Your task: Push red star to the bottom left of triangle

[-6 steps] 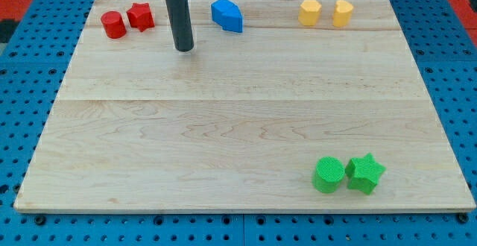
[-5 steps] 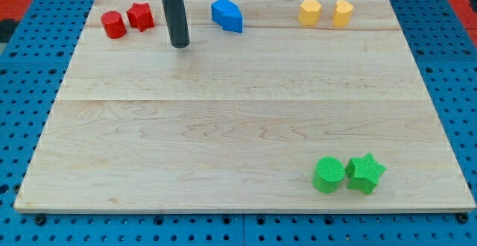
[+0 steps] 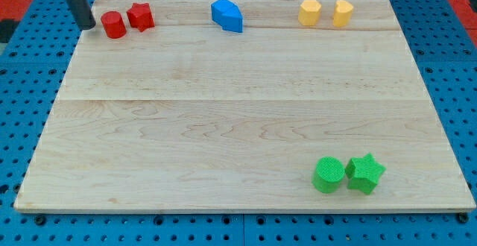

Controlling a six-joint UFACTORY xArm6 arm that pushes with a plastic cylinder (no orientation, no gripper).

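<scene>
The red star (image 3: 140, 16) lies at the view's top left of the wooden board (image 3: 238, 127), a small gap apart from a red cylinder (image 3: 113, 24) on its left. My tip (image 3: 87, 25) stands just left of the red cylinder, at the board's left edge, a small gap apart from it. Two blue blocks lie together at the top centre, one of them the triangle.
Two yellow blocks (image 3: 310, 12) (image 3: 343, 13) lie side by side at the view's top right. A green cylinder (image 3: 329, 174) and a green star (image 3: 365, 173) touch at the bottom right. Blue pegboard surrounds the board.
My tip has moved left and slightly up, from between the red star and the blue blocks to the left of the red cylinder. No block has moved.
</scene>
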